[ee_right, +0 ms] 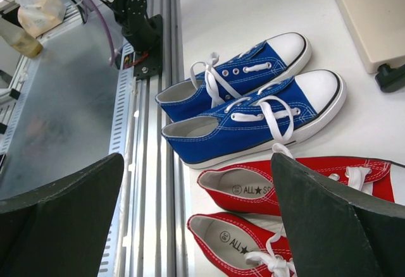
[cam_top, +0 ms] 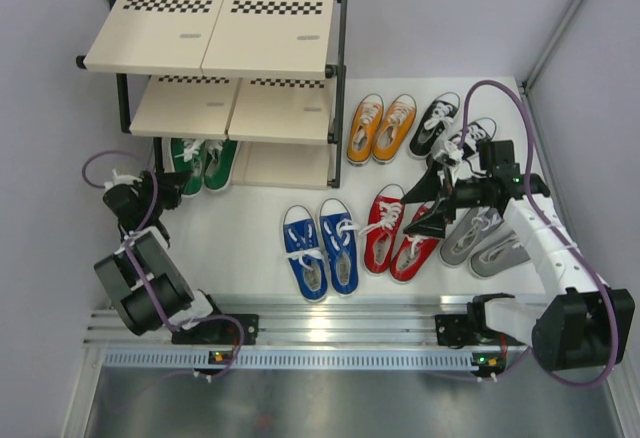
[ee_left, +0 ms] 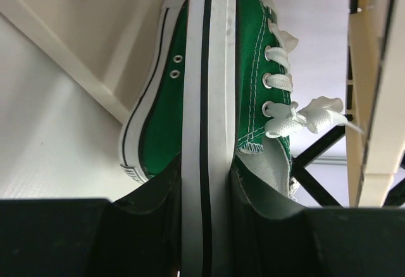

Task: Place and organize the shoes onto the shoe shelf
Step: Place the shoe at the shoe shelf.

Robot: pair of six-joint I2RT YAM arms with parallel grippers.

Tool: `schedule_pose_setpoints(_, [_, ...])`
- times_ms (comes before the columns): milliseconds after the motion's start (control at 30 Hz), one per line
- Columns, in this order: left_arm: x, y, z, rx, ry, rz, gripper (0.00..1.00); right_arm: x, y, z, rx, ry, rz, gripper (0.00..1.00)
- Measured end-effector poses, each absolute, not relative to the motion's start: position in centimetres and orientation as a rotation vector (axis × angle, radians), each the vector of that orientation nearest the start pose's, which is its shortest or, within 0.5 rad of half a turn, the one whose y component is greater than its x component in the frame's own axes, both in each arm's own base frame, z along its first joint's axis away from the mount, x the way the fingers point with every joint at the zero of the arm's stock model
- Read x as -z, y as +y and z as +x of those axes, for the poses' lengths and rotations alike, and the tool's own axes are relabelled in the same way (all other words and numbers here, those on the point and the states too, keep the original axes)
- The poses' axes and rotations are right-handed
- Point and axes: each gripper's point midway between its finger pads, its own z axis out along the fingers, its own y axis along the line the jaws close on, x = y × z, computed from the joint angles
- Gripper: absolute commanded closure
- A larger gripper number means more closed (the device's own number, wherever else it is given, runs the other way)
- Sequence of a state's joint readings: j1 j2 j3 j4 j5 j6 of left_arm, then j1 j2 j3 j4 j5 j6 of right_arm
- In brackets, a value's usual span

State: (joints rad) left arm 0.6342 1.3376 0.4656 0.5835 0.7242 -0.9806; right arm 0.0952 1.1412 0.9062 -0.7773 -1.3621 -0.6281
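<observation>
The shoe shelf (cam_top: pixel 215 28) stands far left, where my left arm can reach it. The green shoes (cam_top: pixel 205 163) sit at its lowest tier, and my left tool (cam_top: pixel 165 190) is clenched on one shoe's side wall, I think to settle it. My right tool (cam_top: pixel 440 208) hangs released over the red shoes (cam_top: pixel 400 233), likely the next pair. The counter (cam_top: pixel 250 228) is white, with plain pale walls around.

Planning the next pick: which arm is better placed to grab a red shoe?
Right: the right gripper, open, hangs over the red shoes; the left gripper is shut on a green shoe at the shelf.
</observation>
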Motion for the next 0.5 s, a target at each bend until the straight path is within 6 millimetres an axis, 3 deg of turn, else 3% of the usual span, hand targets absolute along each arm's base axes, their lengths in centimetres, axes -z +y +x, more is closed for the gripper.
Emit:
schedule_pose_setpoints(233, [-13.2, 8.9, 35.8, 0.897, 1.652, -0.982, 1.0, -22.3, 18.5, 18.7, -1.358, 1.635, -1.107, 0.01])
schedule_pose_setpoints(500, [-11.7, 10.2, 37.8, 0.873, 1.681, -1.01, 0.87, -22.0, 18.5, 18.7, -1.355, 1.63, -1.119, 0.01])
